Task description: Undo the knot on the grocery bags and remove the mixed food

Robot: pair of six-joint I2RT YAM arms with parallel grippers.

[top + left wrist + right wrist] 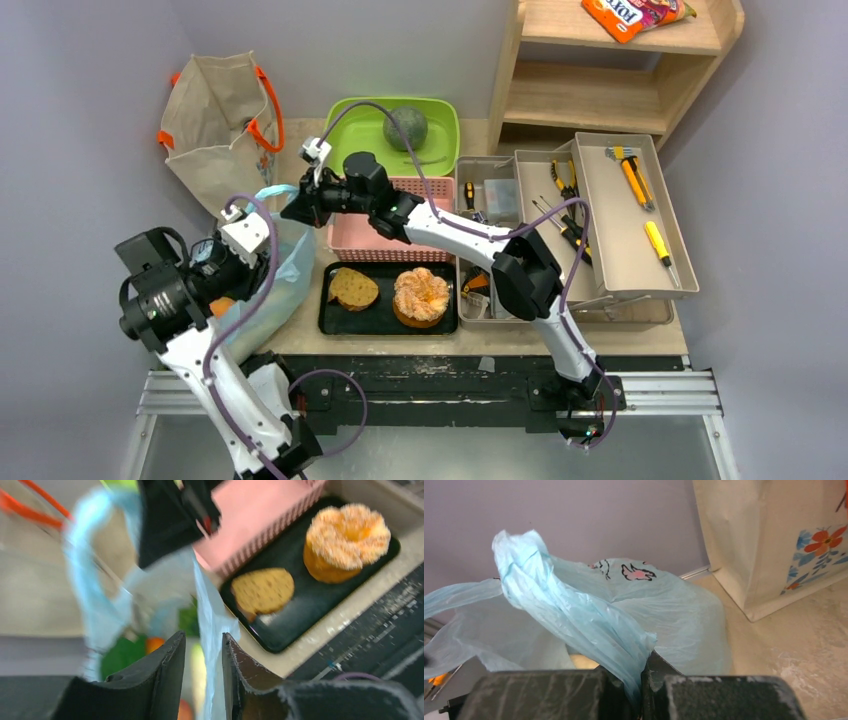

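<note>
Bag (283,268): light-blue, at left edge of counter (784,650), near tote (215,120), just beside tray (385,312). Open counter between bag and tote. Right gripper (641,667): jaws closed on bunched bag film. Left gripper (203,639): narrow gap, bag edge running through; grip cannot be told

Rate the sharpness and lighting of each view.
Left wrist: motion-blurred, with the light-blue bag and pastry smeared and only its own fingers crisp. Right wrist: sharp, with the bag print and canvas tote clear. Top external: sharp, evenly lit, soft shadows.
</note>
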